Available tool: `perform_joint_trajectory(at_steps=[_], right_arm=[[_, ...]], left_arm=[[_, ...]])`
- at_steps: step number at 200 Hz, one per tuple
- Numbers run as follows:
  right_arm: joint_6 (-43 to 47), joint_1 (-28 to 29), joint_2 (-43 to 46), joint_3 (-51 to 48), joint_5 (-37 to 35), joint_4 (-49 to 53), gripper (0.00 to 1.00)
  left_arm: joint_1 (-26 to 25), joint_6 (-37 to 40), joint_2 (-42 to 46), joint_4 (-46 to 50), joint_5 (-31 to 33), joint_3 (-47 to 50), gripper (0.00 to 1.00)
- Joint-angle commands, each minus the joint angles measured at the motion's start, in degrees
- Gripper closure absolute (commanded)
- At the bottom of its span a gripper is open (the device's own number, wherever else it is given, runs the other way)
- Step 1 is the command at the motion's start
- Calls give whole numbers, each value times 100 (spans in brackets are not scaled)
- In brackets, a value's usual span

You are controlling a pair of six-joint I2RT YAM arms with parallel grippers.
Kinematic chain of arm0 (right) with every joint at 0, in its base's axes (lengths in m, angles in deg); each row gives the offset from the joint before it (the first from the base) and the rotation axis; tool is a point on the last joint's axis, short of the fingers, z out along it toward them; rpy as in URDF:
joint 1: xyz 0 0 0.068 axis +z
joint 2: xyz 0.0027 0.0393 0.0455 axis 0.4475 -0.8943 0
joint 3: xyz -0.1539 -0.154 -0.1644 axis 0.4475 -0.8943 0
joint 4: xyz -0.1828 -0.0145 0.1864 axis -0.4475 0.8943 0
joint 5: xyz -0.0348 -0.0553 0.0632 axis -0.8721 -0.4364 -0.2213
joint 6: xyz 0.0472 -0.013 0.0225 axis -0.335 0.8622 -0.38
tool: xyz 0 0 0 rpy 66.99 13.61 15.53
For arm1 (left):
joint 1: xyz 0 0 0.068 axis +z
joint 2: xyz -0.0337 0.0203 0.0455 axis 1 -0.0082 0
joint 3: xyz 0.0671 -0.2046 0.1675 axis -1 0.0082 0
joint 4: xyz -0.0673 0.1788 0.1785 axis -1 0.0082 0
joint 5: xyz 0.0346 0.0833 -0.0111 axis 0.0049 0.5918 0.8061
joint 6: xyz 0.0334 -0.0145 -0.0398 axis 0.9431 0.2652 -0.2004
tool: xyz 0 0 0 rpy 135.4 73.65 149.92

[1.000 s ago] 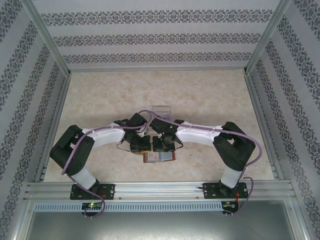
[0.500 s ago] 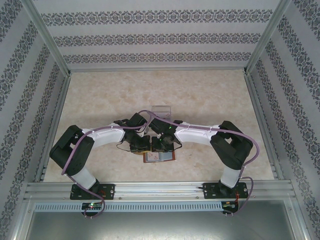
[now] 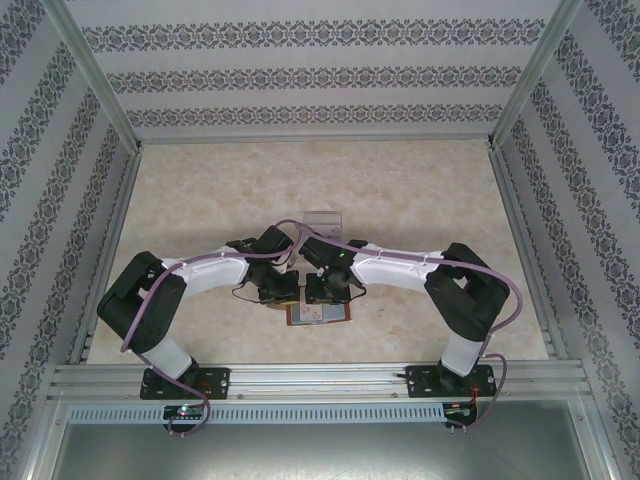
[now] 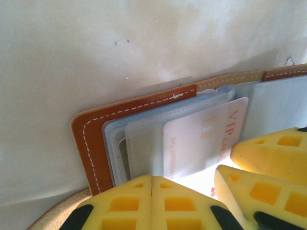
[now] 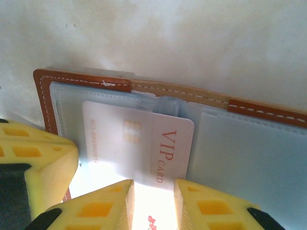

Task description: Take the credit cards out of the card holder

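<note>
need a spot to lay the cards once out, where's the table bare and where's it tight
Bare table runs from the clear box back to the far wall, and outside the left arm and right arm toward the side rails. It is tight in the middle, where both meet over the card holder.

Bright, even overhead light fills the top view, which is sharp, with only faint soft shadows under the arms [image 3: 215, 272] on the bench [image 3: 420, 200]. Both wrist views are softer. The yellow fingers [image 4: 144, 203] at the near edge are out of focus, and glare burns the near end of the VIP card [image 5: 165, 143] to white. Dim shadow lies beside the card holder [image 4: 88, 143].
</note>
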Motion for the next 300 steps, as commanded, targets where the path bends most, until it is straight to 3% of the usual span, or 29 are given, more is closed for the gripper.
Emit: perform_joint_trajectory(at_steps=[1, 196, 300], right_arm=[[28, -73, 263, 11, -173, 222, 71], [47, -240, -30, -363, 320, -416, 72], [-239, -328, 470, -702, 736, -1016, 78]], left_arm=[[-53, 89, 122, 290, 129, 4, 95], [-242, 151, -425, 419, 137, -299, 95], [-253, 340, -643, 818, 541, -335, 95]])
